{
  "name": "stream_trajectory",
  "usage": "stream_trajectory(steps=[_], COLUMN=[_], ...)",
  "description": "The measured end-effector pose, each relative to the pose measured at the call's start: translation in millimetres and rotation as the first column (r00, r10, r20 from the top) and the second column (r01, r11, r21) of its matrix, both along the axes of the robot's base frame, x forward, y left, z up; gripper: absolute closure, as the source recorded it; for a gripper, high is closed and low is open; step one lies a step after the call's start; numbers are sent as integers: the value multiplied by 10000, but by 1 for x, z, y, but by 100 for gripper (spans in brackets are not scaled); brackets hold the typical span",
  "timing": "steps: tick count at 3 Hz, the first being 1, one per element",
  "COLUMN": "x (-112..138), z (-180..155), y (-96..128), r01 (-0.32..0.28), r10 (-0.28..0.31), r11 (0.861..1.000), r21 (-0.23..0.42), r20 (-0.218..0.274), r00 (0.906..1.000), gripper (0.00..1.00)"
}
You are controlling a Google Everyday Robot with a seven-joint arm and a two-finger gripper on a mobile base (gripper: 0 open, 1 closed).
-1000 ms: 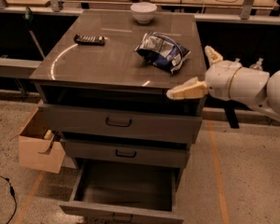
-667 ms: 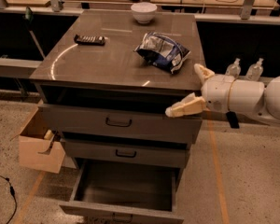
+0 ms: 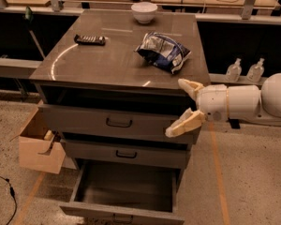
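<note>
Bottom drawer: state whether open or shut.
Open: the bottom drawer is pulled out, inside showing. The end effector sits open at the top drawer.

one white arm reaching in from the right, gripper spread wide

the arm (image 3: 274,100) lies nearly level, entering at the right edge and pointing left; its rounded white wrist (image 3: 232,102) leads to the gripper (image 3: 175,108), just right of the view's centre at mid-height. the two tan fingers (image 3: 187,122) stand well apart, one angled up-left, the other down-left.
</note>
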State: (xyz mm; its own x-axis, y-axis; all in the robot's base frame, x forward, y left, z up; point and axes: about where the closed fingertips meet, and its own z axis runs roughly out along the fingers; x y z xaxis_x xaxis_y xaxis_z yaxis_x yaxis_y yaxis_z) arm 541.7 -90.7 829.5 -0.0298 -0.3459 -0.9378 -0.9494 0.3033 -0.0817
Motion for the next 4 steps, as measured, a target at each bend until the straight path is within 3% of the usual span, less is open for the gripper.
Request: stream_trajectory(steps=[1,2,4], x=[0,4,-2], z=[0,5,41], y=[0,10,18], r01=[0,-113,-839], r10=[0,101,723], r11=[10000,9986,9821], r21=[0,516,1689], r20=[0,246,735], r00=[10000,9996,9947], gripper=[0,0,0])
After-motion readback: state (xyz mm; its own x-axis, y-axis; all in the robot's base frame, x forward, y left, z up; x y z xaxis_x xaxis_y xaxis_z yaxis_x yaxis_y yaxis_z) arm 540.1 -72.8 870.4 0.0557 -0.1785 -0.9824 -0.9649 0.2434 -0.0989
